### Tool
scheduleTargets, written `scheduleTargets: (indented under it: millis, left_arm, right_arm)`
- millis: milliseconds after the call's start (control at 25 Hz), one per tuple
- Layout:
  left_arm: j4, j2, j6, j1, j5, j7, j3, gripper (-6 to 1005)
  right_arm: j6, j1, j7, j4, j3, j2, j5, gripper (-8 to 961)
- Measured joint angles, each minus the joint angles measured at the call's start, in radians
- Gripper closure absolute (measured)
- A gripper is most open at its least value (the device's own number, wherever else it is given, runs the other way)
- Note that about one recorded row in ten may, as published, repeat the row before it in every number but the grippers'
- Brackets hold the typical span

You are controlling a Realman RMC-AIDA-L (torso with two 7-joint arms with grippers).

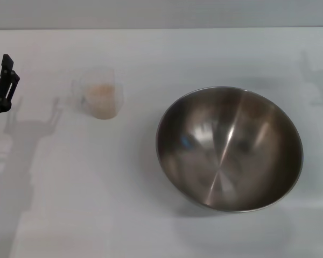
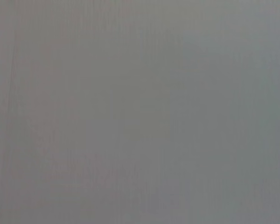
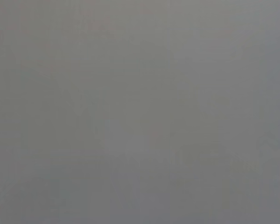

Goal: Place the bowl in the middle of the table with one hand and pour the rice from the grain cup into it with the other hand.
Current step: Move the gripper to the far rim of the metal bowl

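The bowl (image 1: 229, 149) stands empty on the table (image 1: 97, 193), right of the middle. The grain cup (image 1: 99, 94) stands upright to the left of the bowl and farther back, with its handle to the left. It holds the rice (image 1: 101, 95) as a pale heap. My left gripper (image 1: 2, 86) shows at the far left edge, above the table, well apart from the cup and holding nothing I can see. My right gripper is out of view. Both wrist views show only a plain grey surface.
The table's far edge (image 1: 161, 28) runs along the top of the head view. Arm shadows fall on the table at the left (image 1: 27, 134) and the upper right (image 1: 315, 86).
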Motion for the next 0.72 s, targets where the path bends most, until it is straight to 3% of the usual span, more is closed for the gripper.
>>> scheduleTargets:
  millis: [200,440,600,720]
  left_arm:
    - [0.0,0.002,-0.001,-0.002,0.0,0.001,0.0,168]
    - [0.002,0.003,0.001,-0.004,0.0,0.006,0.0,168]
    - [0.002,0.003,0.001,-0.004,0.0,0.007,0.0,168]
    - [0.003,0.003,0.001,-0.004,0.0,0.008,-0.001,168]
  right_arm:
    - [0.089,-0.034,0.23,0.114,-0.013,-0.072,-0.21,194]
    - [0.234,-0.078,0.491,0.331,-0.014,-0.201,-0.496,201]
    - [0.408,-0.091,0.549,0.502,-0.09,-0.301,-0.513,205]
    - [0.56,-0.097,0.564,0.644,-0.128,-0.356,-0.514,209]
